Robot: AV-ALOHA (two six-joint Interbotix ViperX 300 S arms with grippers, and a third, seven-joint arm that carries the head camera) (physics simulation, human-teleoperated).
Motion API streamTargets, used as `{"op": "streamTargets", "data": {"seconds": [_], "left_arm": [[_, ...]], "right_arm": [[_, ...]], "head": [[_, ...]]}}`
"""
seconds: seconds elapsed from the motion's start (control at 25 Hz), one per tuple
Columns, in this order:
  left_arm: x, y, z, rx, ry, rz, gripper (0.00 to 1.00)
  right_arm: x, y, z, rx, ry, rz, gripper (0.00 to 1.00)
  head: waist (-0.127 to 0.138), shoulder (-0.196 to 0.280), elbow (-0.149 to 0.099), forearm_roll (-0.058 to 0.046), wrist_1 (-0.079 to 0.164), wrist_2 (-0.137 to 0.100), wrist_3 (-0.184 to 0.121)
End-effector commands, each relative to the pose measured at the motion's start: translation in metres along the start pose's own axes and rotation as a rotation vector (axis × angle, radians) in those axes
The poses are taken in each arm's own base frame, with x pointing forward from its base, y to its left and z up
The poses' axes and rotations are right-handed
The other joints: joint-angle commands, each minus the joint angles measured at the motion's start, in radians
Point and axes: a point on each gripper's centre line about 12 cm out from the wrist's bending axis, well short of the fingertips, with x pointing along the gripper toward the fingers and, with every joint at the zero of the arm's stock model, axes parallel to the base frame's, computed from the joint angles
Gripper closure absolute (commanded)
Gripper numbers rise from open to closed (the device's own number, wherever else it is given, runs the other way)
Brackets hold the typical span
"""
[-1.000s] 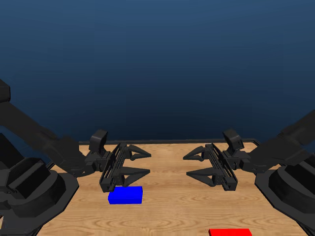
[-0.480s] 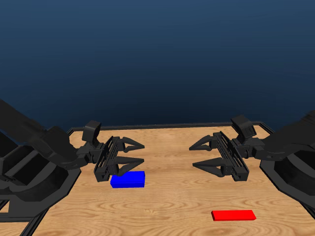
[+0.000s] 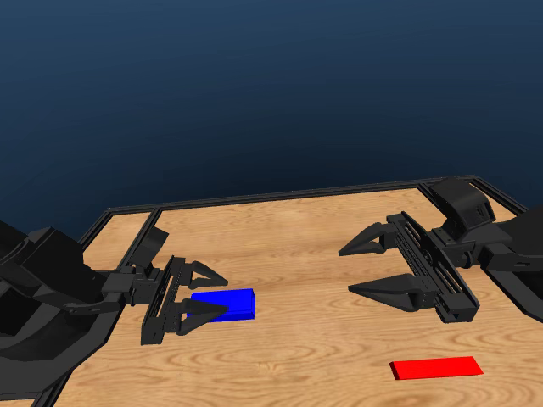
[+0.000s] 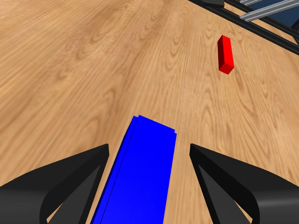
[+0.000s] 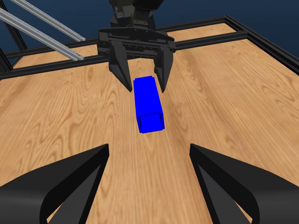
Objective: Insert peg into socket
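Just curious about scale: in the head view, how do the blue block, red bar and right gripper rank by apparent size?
1. Right gripper, though nearer the camera.
2. Blue block, partly hidden by the left gripper.
3. Red bar.

L gripper (image 3: 206, 292) low over table (image 3: 297, 246), jaws apart, straddling L end of blue socket (image 3: 231, 303), contact unclear | socket flat on wood | R gripper (image 3: 366, 270) spread wide, above table, nothing btwn jaws | red peg (image 3: 436, 368) flat near front edge, below R gripper, well apart from socket
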Motion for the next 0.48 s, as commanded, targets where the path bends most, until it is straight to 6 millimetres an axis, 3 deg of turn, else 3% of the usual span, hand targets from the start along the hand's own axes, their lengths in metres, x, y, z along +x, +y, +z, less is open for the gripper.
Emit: {"op": "streamTargets", "data": {"seconds": [0.04, 0.24, 0.28, 0.48], "left_arm": [[0.006, 0.018, -0.027, -0.026, 0.119, 0.079, 0.00], [0.024, 0.029, -0.064, -0.015, 0.245, 0.109, 0.00], [0.024, 0.025, -0.064, 0.013, 0.219, 0.087, 1.00], [0.023, 0.005, -0.043, 0.052, 0.097, 0.006, 1.00]], "right_arm": [[0.001, 0.003, 0.011, 0.019, -0.053, 0.000, 0.00], [-0.010, 0.018, 0.005, 0.045, -0.040, 0.015, 0.00], [-0.013, 0.020, -0.003, 0.063, -0.016, 0.014, 0.00], [-0.020, 0.039, -0.029, 0.122, 0.045, 0.026, 0.00]], "head": [[0.009, 0.034, -0.046, 0.004, -0.010, 0.017, -0.026], [0.018, 0.056, -0.063, 0.006, 0.003, 0.025, -0.064], [0.019, 0.052, -0.061, 0.006, 0.006, 0.026, -0.071], [0.015, 0.001, -0.033, 0.003, 0.011, 0.023, -0.090]]}}
